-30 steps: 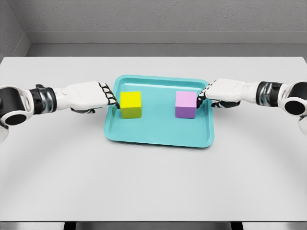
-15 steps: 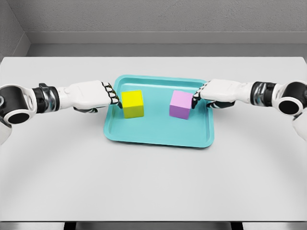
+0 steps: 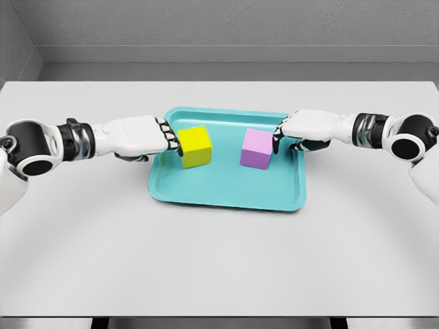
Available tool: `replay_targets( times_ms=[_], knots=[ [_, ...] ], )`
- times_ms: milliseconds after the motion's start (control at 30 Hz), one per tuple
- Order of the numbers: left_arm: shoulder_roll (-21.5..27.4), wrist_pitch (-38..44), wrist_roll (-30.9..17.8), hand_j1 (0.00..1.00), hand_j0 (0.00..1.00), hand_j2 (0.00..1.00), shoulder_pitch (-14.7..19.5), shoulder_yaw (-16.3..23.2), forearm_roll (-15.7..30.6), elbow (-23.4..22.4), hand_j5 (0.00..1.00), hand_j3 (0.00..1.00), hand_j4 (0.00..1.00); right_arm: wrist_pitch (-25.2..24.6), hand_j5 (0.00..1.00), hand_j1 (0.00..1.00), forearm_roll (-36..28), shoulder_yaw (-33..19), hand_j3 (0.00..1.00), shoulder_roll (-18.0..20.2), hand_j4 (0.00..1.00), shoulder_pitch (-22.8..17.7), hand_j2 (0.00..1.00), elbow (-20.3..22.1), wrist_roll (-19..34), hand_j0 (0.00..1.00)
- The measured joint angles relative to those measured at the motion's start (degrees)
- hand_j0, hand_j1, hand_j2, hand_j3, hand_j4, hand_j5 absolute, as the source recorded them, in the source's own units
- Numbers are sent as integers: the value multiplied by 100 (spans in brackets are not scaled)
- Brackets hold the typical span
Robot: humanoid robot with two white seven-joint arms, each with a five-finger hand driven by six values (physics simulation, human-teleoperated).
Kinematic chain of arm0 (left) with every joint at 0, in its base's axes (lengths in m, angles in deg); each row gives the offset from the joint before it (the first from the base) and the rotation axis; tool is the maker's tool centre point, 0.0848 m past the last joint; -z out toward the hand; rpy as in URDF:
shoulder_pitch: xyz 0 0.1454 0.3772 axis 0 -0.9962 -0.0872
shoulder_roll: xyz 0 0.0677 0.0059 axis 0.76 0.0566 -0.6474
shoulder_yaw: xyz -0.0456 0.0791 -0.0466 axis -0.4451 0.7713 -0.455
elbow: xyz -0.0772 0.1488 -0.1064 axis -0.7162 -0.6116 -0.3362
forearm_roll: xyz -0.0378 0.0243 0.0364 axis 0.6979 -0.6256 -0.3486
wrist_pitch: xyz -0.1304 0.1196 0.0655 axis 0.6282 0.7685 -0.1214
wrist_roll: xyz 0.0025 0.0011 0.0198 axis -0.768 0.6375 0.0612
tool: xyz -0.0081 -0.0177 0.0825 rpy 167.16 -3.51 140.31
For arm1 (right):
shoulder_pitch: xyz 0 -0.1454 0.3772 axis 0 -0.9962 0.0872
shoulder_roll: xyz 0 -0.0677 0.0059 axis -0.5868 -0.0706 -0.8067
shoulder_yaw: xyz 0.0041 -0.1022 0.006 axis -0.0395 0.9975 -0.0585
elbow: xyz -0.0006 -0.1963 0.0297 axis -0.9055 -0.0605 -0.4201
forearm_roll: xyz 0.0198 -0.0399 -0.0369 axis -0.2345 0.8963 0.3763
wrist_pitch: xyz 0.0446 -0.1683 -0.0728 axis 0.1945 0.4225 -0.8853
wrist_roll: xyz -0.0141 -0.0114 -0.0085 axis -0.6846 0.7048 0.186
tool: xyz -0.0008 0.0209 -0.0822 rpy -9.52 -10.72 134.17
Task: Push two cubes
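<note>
Surface [image 3: 219,260], pale grey, carries a teal tray [image 3: 226,195] at centre. Left robot hand [image 3: 140,136], at nine o'clock of the tray, presses curled fingers against the yellow cube [image 3: 195,147], gripping nothing. Right robot hand [image 3: 305,128], at three o'clock, likewise touches the pink cube [image 3: 256,149], fingers curled, empty.

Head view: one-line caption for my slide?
Left robot hand presses the yellow cube, right robot hand the pink cube, on a teal tray.
</note>
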Motion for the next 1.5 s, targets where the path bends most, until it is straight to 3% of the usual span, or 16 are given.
replay_targets(
  times_ms=[367, 733, 1500],
  knots=[
    [-162, 0, -57, 79, 79, 79, -18, 0, -31, -28, 79, 79, 79, 70, 60, 60, 152, -18, 60, 130, 60, -62, 60, 15, 14, 60],
    [-108, 2, -72, 79, 79, 79, 132, -15, -20, -386, 79, 79, 79, 84, 60, 60, 195, 5, 60, 114, 60, -35, 60, -5, 15, 60],
    [-404, 0, -98, 79, 79, 79, 316, 1, -48, -600, 79, 79, 79, 83, 60, 60, 262, 45, 60, -345, 60, 88, 60, -287, 8, 60]
  ],
)
